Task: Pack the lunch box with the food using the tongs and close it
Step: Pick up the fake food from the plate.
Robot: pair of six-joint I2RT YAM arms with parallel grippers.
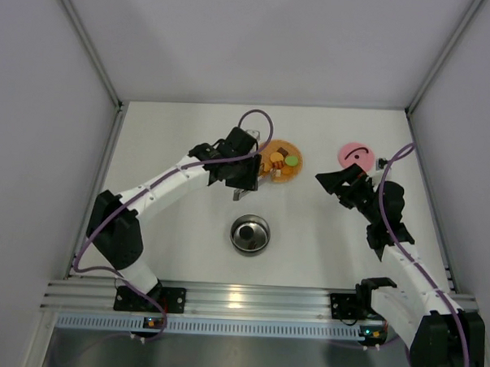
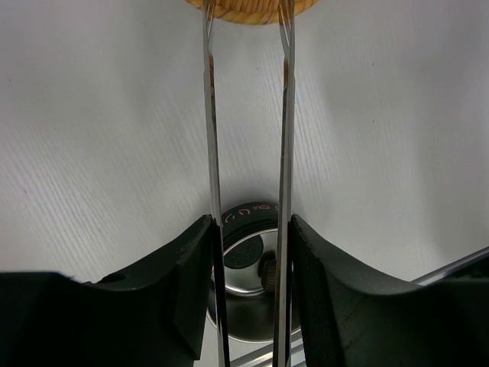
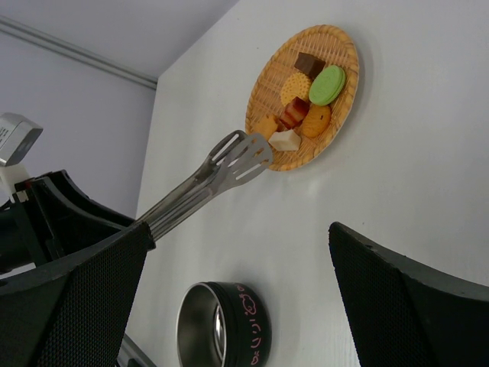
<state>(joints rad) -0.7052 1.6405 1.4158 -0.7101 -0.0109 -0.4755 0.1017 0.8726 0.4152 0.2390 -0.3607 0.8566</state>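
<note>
The left pincer (image 2: 248, 229) is pressed onto the tongs (image 3: 229, 164), one finger against the outside of each arm. The arms are squeezed part way in, and they run parallel with a slit between them. The tongs' long axis points straight away from the pincer to the plate (image 3: 345, 115), in the upper middle of the top view. Their scalloped tips sit at the plate's lower-left rim in the right wrist view, just beside a pale cube (image 3: 284, 140). The tips look empty.

All the food (image 1: 280, 162) I can make out lies on the plate, directly ahead of the tips. The cube and an orange block (image 3: 267, 125) are nearest. The green round (image 3: 328, 84) is farther back, toward the rim away from the tips.

The lunch box (image 1: 250, 234) stands open on the table (image 1: 174, 132) below the plate in the top view, so it is behind the tips and well apart from the plate. Something dark shows inside it, and I cannot tell whether that is a piece or a reflection.

The right pincer (image 3: 241, 229) is spread wide and holds nothing. It hangs at the right of the top view, with the pink lid (image 1: 354, 154) just above it in the frame.

The left arm is nearer the food. Judging from this, it needs to nudge the tips forward and then close them on a piece. Nothing stands between the tips and the food except the plate's low rim.
</note>
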